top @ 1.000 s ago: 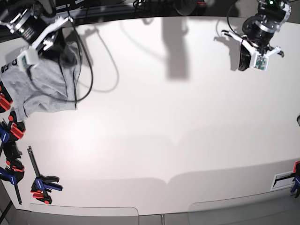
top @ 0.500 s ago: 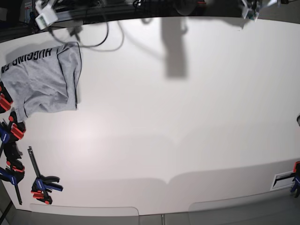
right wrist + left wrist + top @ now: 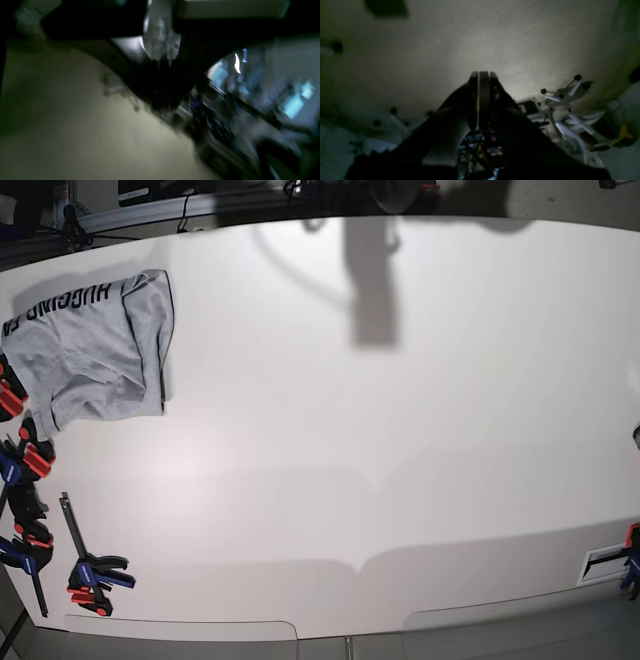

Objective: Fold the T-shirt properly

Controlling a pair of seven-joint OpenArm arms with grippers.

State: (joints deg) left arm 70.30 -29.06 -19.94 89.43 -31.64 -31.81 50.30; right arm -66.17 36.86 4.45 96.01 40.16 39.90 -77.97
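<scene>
The T-shirt (image 3: 90, 345) is seen folded at the far left corner of the white table (image 3: 400, 430), with black lettering along its upper edge. It lies well apart from both claws, which are not visible in the base view. The left gripper (image 3: 480, 75) is pressed together and nothing is held between its fingers (only a pale surface is seen behind it). The right gripper (image 3: 160, 60) is much blurred; it is closed too, and no cloth is seen in it. Clamps (image 3: 85, 570) are placed at the table's left edge.

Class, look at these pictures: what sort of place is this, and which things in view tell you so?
Probably a robotics lab or workshop. A big white table has bar clamps along its edge, a grey T-shirt lies folded at one corner, and the left wrist view shows office chair bases behind.
</scene>
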